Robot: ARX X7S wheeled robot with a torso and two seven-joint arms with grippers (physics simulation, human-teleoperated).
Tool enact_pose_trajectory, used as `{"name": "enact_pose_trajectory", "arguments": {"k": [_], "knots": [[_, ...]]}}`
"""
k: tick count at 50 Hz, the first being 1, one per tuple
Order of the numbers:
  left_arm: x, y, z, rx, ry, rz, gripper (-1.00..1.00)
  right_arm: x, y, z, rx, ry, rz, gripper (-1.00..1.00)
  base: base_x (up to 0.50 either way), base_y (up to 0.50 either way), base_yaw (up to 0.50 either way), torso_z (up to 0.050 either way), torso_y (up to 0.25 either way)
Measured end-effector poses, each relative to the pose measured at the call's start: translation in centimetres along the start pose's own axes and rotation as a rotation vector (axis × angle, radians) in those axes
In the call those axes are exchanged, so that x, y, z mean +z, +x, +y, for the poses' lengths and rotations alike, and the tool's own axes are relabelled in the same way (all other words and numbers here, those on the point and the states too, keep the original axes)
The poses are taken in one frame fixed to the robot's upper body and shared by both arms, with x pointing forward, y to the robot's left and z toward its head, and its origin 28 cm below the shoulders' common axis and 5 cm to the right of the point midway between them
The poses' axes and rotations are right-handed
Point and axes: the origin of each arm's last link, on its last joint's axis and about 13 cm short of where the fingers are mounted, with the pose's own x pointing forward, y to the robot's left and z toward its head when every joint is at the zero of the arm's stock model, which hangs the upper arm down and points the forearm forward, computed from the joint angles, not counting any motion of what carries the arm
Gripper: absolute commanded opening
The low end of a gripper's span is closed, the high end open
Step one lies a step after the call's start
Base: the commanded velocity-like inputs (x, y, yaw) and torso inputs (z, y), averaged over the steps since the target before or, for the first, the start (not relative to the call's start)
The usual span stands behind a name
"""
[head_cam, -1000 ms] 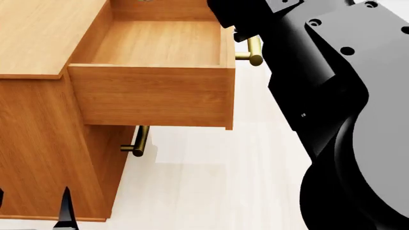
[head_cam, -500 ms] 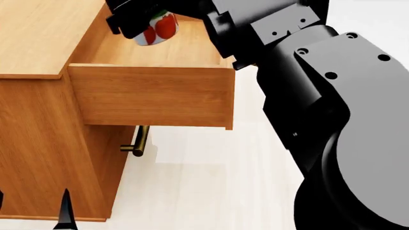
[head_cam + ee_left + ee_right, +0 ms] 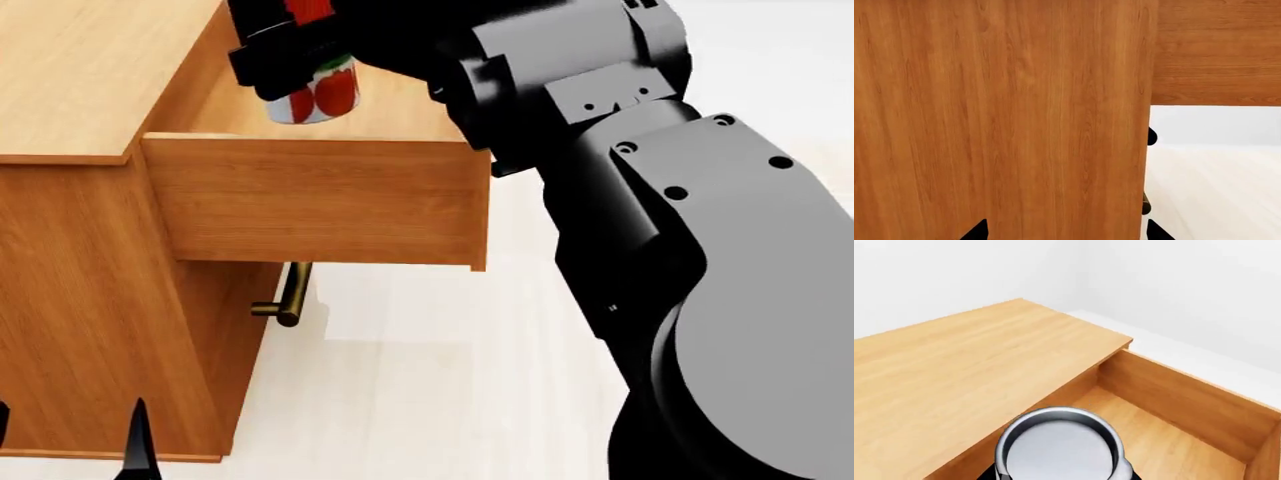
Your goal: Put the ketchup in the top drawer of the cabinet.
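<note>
- One change: our right pincer [image 3: 287, 60], clamped on the ketchup [image 3: 315, 95], has lowered it over the open top drawer [image 3: 320, 200].
- Release is due next.
- Left pincer [image 3: 74, 445]: fingers apart, beside the cabinet [image 3: 80, 90].

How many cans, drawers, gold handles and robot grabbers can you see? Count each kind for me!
Cans: 1, the ketchup
Open drawers: 1, the top drawer
Gold handles: 1, the lower handle
Grabbers: 2, the right gripper holding the can, the left gripper low beside the cabinet
Total: 5
</note>
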Motion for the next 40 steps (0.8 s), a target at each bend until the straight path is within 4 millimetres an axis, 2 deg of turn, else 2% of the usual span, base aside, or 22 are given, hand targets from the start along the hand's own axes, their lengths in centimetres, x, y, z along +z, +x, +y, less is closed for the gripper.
{"name": "enact_pose_trajectory", "arguments": {"k": [15,40], "knots": [[-0.1,0.0,0.0,0.001,0.002,0.005,1.00,-1.3,0.4,-0.2,0.001,0.025,0.018,-1.00,0.00,0.00,0.00,0.000,0.001],[-0.2,0.0,0.1,0.005,0.003,0.007,1.00,-2.1,0.6,-0.2,0.007,0.024,0.024,-1.00,0.00,0.00,0.00,0.000,0.000]]}}
